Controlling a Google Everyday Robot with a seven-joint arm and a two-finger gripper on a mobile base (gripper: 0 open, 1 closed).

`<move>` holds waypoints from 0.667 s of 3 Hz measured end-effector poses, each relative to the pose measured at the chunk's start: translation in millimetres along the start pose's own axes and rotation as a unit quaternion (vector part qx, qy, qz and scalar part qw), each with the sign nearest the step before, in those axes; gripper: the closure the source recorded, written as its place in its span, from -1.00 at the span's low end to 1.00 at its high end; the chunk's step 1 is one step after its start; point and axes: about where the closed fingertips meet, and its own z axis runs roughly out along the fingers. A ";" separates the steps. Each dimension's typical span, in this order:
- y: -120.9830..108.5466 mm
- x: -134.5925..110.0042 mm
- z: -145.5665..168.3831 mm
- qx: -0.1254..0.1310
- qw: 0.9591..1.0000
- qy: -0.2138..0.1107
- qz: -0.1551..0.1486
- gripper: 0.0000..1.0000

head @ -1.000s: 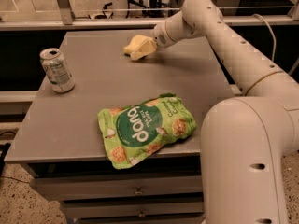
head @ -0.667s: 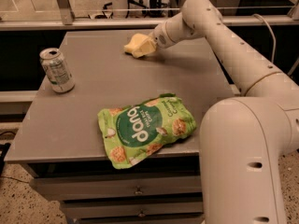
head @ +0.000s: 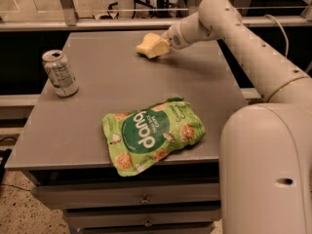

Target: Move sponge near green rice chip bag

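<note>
The sponge (head: 143, 48) is a small pale yellow pad at the far middle of the grey table (head: 97, 96). My gripper (head: 155, 45) reaches in from the right and is shut on the sponge, holding it just above the tabletop. The gripper's pale yellow fingers blend with the pad, so the sponge's right part is hidden. The green rice chip bag (head: 153, 133) lies flat near the table's front edge. It is well in front of the sponge and apart from it.
A silver drink can (head: 59, 73) stands upright at the table's left edge. My arm (head: 243, 43) arches over the table's right side, and my white base (head: 268, 169) stands at the front right. Drawers (head: 141, 199) sit under the tabletop, and a rail runs behind the table.
My gripper and the sponge have shifted slightly right together, still at the table's far middle. The bag and the can have not moved.
</note>
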 end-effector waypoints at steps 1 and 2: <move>-6.7 -4.3 -54.2 0.029 0.999 -0.014 -0.025 1.00; -9.3 -6.2 -92.0 0.047 0.998 -0.020 -0.043 1.00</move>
